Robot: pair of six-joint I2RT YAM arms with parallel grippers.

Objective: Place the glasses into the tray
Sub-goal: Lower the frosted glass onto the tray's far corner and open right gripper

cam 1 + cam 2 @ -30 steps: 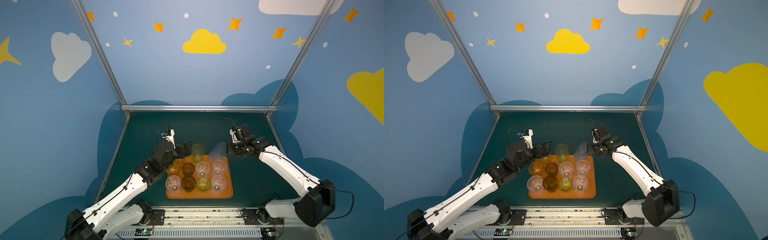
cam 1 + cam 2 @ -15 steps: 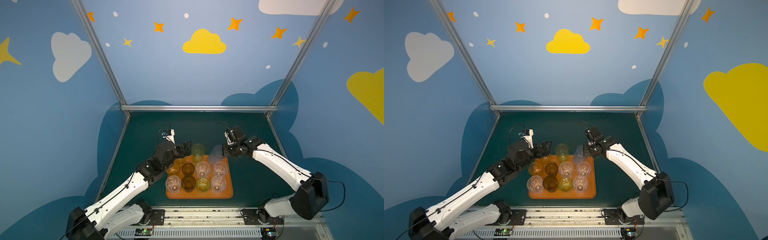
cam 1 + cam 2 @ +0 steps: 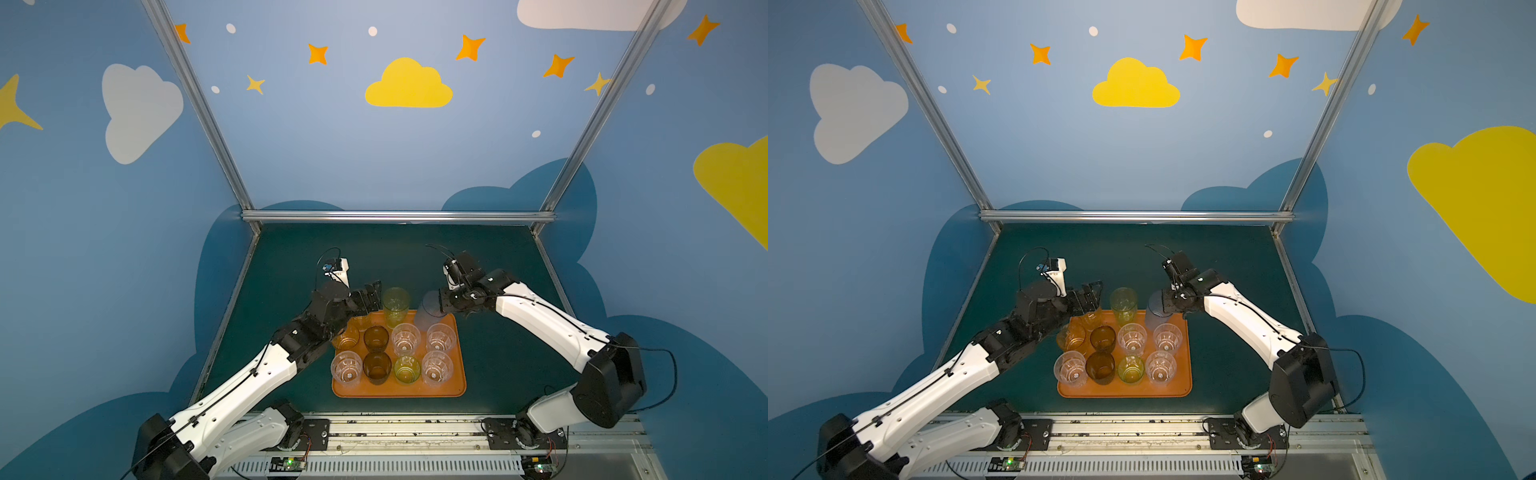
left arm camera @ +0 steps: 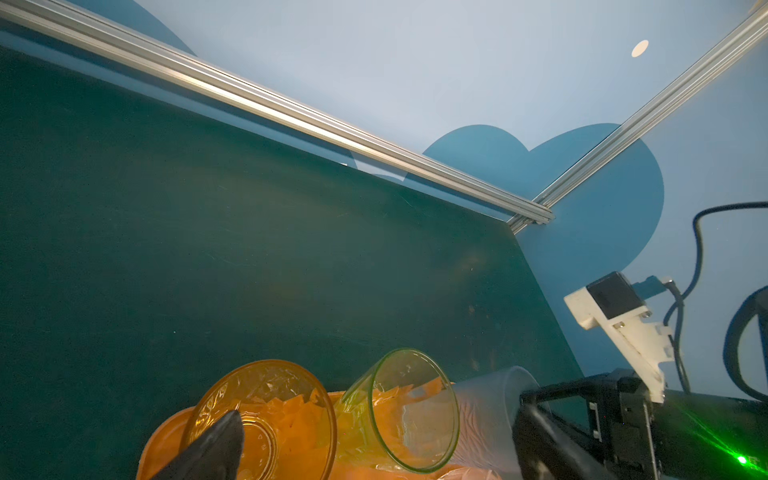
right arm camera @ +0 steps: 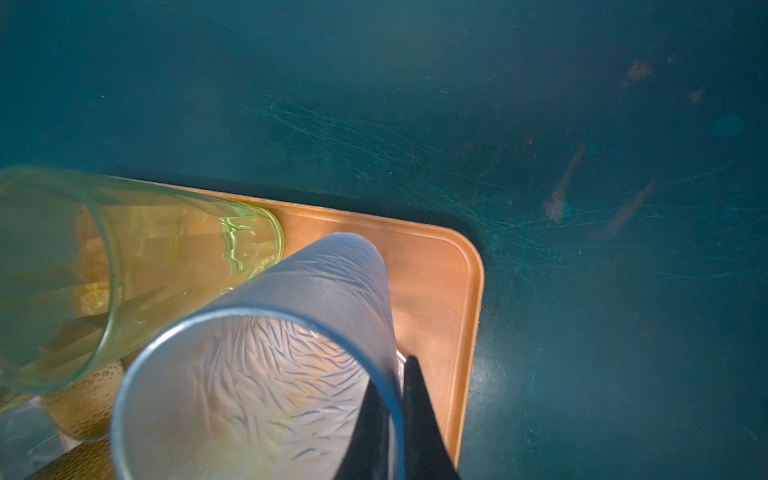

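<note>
Frosted glass [image 5: 332, 282] at the tray's [image 5: 440, 266] one o'clock corner.
Your right gripper [image 5: 395, 370] pinches its rim; left gripper [image 3: 368, 296] stands wide open.

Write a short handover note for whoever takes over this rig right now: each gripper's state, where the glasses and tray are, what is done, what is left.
The left gripper is open at the tall amber tumbler in the back left of the orange tray.
The right gripper is shut on the rim of the frosted grey tumbler, over the tray's back right corner; whether its base is down I cannot tell.
Done: eight short tumblers in two rows, the tall amber one and the tall green tumbler stand in the tray.
Left: seat the grey tumbler, release, withdraw.
</note>
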